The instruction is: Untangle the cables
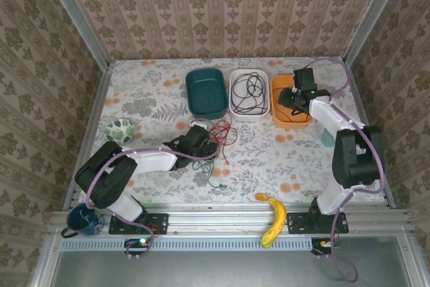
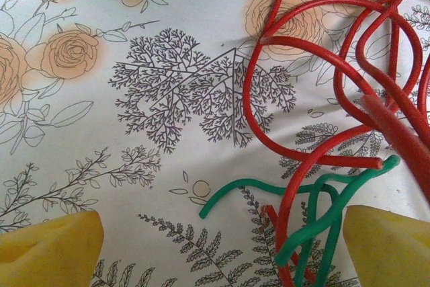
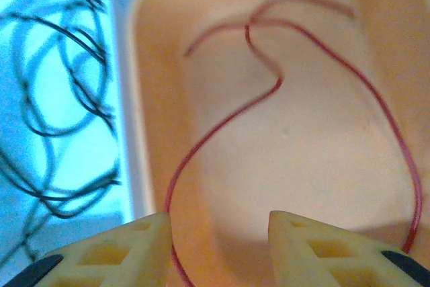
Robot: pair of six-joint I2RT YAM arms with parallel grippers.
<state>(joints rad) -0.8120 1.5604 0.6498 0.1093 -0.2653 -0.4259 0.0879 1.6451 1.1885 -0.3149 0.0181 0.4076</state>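
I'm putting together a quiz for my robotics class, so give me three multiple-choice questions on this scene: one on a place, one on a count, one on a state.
1. Where does the black cable lie?
A) on the table
B) in the white bin
C) in the mug

2. How many bins stand in the row?
A) one
B) two
C) three

3. How is the left gripper?
A) open, gripping nothing
B) shut on a banana
C) shut on a bowl

Answers:
1 B: its black loops sit inside the white walls.
2 C: teal bin, white bin, orange bin.
3 A: its jaws stand wide apart over the table.
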